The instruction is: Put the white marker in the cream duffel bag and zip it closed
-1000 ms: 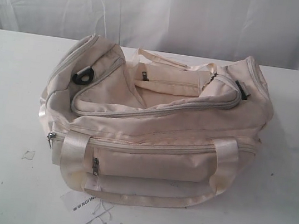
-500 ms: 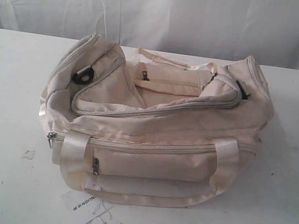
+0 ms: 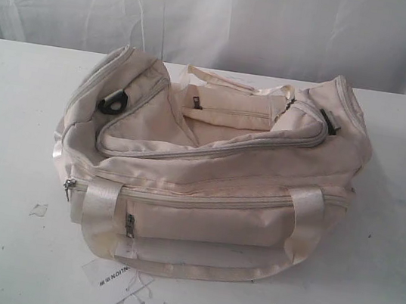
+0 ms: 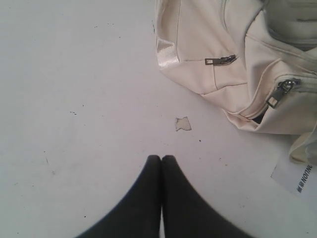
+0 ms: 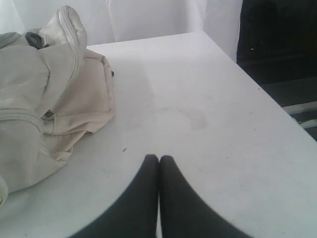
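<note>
The cream duffel bag (image 3: 207, 175) lies on the white table (image 3: 18, 109), its top flap slumped and its grey top zipper (image 3: 210, 153) run along the flap edge. The white marker is out of view. In the left wrist view my left gripper (image 4: 161, 157) is shut and empty above bare table, short of the bag's end (image 4: 233, 59) with its zipper pulls. My right gripper (image 5: 159, 157) is also shut and empty over the table, apart from the bag's other end (image 5: 54, 94). Neither gripper shows in the exterior view.
White paper hang tags (image 3: 129, 290) lie at the bag's front, one also in the left wrist view (image 4: 297, 176). A small torn scrap (image 4: 183, 123) lies on the table near the left gripper. The table's edge (image 5: 257, 84) drops off beside the right gripper. White curtains hang behind.
</note>
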